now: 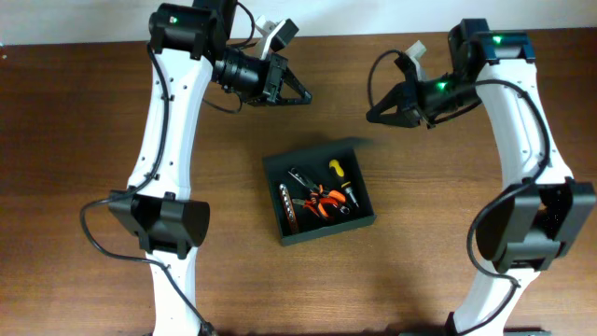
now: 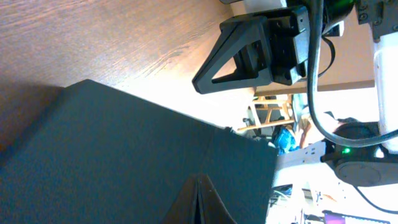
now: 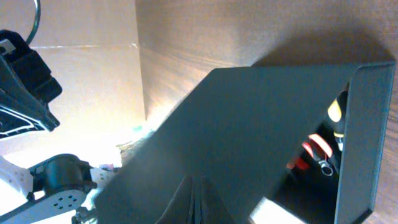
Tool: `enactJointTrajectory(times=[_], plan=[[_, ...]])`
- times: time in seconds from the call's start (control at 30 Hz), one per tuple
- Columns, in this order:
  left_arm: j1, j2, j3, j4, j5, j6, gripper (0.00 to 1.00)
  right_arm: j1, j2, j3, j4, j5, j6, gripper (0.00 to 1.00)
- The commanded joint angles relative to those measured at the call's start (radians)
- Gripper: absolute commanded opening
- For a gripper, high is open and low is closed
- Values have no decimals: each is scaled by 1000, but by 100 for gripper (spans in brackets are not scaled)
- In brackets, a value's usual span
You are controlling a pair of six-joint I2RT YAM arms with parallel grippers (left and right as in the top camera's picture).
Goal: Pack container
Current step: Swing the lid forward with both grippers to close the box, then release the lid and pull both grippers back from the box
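We see a dark green-black matte square container (image 1: 326,229) lying open with hand tools (image 1: 322,201) inside; left gripper (image 1: 304,95) and right gripper (image 1: 371,116) hover behind it, fingers pressed together.

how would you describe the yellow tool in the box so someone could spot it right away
On the wooden table, find the dark square container in the middle, between the two arms. Among the tools inside it, the yellow-handled tool lies toward the far right corner. It is the only yellow one, whereas the pliers next to it have orange grips.
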Motion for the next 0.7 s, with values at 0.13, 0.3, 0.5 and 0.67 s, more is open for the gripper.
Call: enactJointTrajectory(times=[0.13,0.3,0.5,0.67], plan=[[-58,-92,-1,-1,-22,-24,2,5,-62,3,-43,140,-18,4],[-45,-113,-1,-1,-209,-104,2,6,-63,4,-89,291,-16,4],[-9,-121,-1,-1,-444,-220,2,6,-63,5,-171,534,11,4],[-2,-134,-1,-1,-664,-312,2,6,-63,5,-194,765,101,4]])
